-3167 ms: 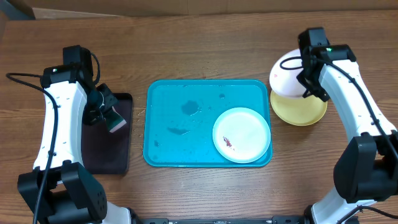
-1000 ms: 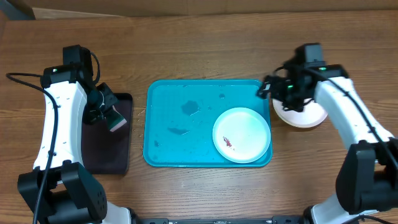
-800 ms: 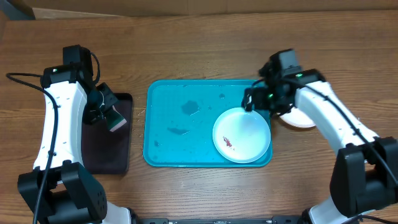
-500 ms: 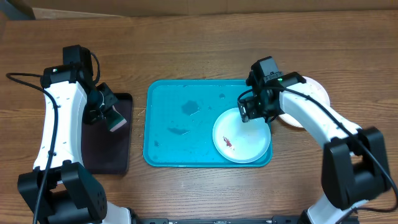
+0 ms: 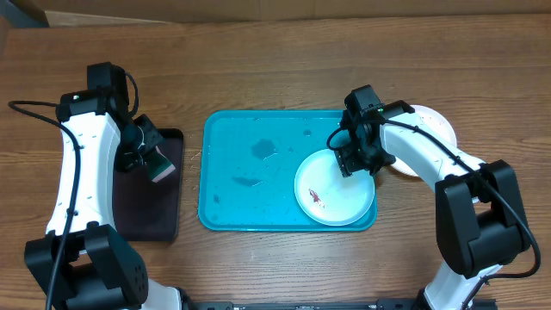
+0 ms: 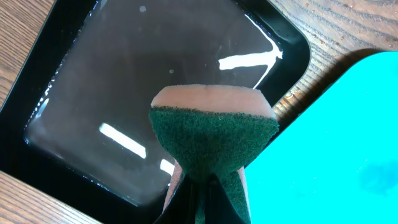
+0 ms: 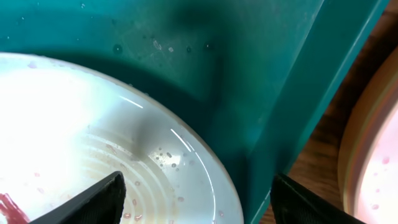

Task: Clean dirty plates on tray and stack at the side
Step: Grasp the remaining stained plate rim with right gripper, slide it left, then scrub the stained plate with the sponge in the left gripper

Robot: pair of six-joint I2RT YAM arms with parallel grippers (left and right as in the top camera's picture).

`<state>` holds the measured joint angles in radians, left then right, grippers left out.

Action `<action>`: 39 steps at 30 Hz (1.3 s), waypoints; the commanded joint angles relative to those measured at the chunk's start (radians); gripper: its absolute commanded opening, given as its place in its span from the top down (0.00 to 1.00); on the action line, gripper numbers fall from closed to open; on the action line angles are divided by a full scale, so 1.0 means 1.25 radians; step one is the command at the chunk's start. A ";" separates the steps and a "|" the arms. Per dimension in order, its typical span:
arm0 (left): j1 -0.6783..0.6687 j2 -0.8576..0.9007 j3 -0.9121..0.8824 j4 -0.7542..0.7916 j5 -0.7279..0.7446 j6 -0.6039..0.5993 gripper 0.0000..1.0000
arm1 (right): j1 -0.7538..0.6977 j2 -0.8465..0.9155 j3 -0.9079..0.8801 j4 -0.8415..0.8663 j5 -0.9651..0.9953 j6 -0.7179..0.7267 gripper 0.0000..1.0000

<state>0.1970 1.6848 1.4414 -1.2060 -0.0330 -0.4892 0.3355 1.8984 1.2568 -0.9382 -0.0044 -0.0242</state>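
At lower right of turquoise tray (image 5: 237, 211) we see last dirty plate (image 5: 331, 194) (red smear on it). Right gripper (image 5: 351, 159) spread astride its upper rim; left gripper (image 5: 146, 162) pinches sponge (image 6: 213, 134). Step: taking plate. Next, we judge: close on rim, lift for scrubbing.

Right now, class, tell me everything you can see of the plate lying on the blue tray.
The plate is round, shallow and white with a pale rim, glossy like plastic or glazed ware. It lies flat in the right near corner of the tray. A small red smear sits left of its centre, and fine droplets and faint rings show near the rim. The right gripper stands open astride its far rim; whether it touches cannot be told.
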 commanded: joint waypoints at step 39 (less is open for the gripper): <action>-0.012 -0.004 -0.005 0.027 0.234 0.150 0.95 | 0.025 0.045 -0.056 0.020 -0.235 0.263 0.96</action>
<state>0.1963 1.6848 1.4414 -1.1793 0.1036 -0.4000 0.3599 1.9274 1.2095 -0.9375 -0.2619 0.2344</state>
